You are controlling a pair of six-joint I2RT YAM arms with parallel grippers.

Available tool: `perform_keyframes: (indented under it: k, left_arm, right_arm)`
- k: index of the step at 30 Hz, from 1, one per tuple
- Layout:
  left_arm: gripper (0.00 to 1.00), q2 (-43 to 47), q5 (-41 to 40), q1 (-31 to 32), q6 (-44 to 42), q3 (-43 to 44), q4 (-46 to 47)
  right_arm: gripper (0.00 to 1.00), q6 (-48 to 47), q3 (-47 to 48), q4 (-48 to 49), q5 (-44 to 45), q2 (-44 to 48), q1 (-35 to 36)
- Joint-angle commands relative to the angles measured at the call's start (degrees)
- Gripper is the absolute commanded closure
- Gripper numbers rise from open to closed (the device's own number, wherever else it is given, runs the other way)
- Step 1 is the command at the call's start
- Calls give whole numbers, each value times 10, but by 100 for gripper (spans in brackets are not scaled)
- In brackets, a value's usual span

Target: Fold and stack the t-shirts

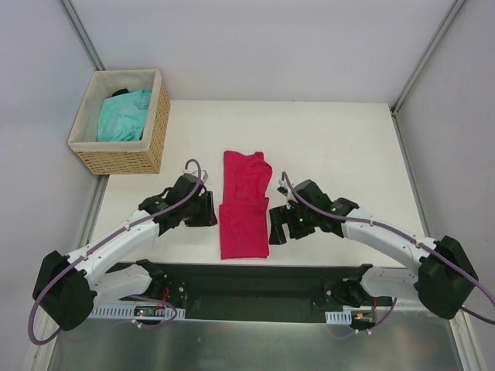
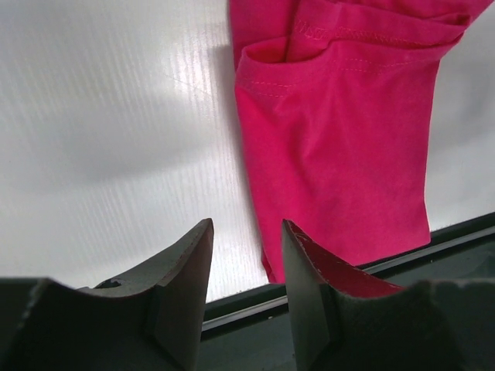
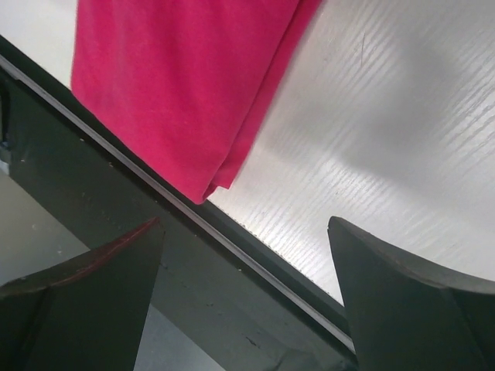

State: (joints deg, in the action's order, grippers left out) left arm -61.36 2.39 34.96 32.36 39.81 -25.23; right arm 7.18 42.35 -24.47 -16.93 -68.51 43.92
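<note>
Fingers [image 2: 186, 263] of the left gripper [image 1: 207, 210] stand partly apart with nothing between them, just beside the left long edge of the crimson-pink fabric t-shirt [image 1: 244, 209]. The right gripper [image 1: 277, 228] sits just beside the opposite long edge, its fingers [image 3: 116, 267] spread wide and also holding nothing. The pink shirt lies between the two grippers, folded into a long narrow strip that runs away from the arms, in the middle of the white rectangular table [image 1: 348, 154].

Two t-shirts are in view: the pink one on the table, and a turquoise fabric t-shirt [image 1: 124, 116] bunched inside the single woven wicker basket [image 1: 124, 161] at the far left corner. Two arms, two grippers.

The strip's near hem reaches the table's near edge, where the black base rail [image 1: 255, 282] runs; one near corner lies right at that edge in the right wrist view. Bare tabletop lies on both sides of the strip and beyond its far end, more of it on the right.
</note>
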Motion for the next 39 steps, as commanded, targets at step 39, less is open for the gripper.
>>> perform_keyframes:
  k: [39]
  left_arm:
    - [68,34,-224,316,219,-134,63]
  right_arm:
    - [35,161,-86,197,174,-36,209]
